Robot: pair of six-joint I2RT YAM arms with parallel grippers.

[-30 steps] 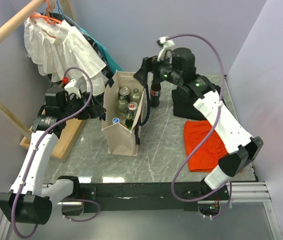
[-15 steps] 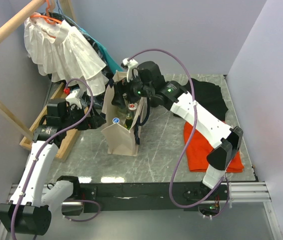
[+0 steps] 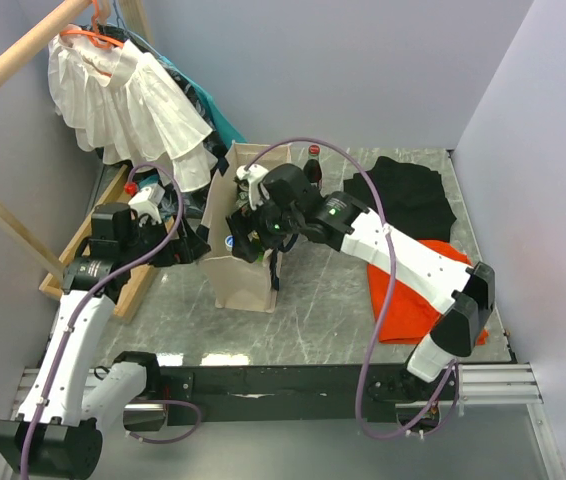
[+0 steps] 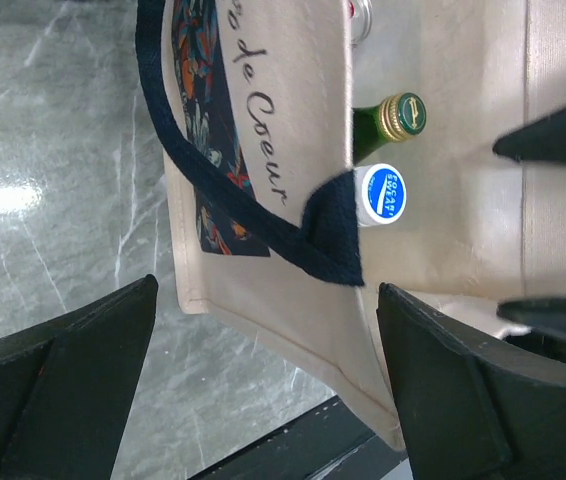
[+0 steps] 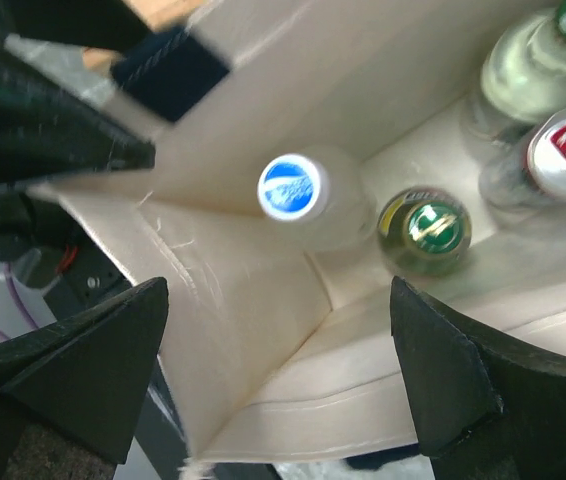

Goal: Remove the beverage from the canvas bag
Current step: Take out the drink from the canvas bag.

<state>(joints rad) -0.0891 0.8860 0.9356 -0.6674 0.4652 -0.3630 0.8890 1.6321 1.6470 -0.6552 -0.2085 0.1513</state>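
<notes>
The cream canvas bag with navy straps stands upright left of centre. Inside it are several beverage bottles: a blue-and-white capped one, a green one with a gold-rimmed cap, a red-and-white capped one. A dark cola bottle stands on the table behind the bag. My right gripper hovers open over the bag's mouth, holding nothing. My left gripper is open at the bag's left side, with the bag's upper edge between its fingers.
A white ruffled garment hangs on a wooden rail at the back left. A black cloth and an orange cloth lie on the marble table to the right. A wooden base board lies left of the bag.
My right gripper has left the cola bottle standing behind the bag and swung forward-left over the bag's mouth. The left gripper has shifted along the bag's side.
</notes>
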